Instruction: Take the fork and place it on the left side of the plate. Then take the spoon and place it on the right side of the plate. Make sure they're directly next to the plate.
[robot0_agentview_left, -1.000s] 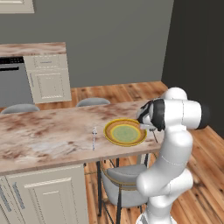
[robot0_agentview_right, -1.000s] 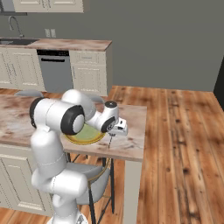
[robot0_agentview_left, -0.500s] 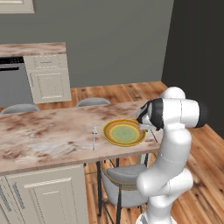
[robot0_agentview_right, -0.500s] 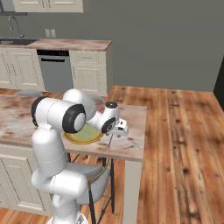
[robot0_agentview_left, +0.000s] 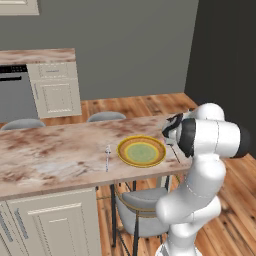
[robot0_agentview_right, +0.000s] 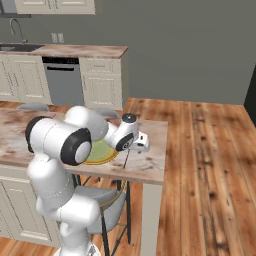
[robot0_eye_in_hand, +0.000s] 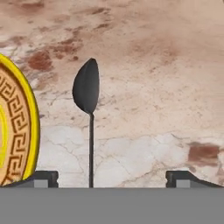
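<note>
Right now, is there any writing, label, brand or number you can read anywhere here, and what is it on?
None: no readable text anywhere.
The plate rim carries a meander key pattern, not letters.
The spoon, the fork and the marble counter are unmarked.

Two rear base views sharing the counter (robot0_agentview_left: 60, 155); close downward hand view.

Marble-top island counter (robot0_agentview_left: 55, 155); 1 grey chair (robot0_agentview_left: 142, 207) tucked under it, 2 grey chair backs (robot0_agentview_left: 104, 116) behind. Cream cabinets (robot0_agentview_right: 102, 85), dishwasher (robot0_agentview_right: 61, 80), wood floor (robot0_agentview_right: 210, 165), grey wall.
</note>
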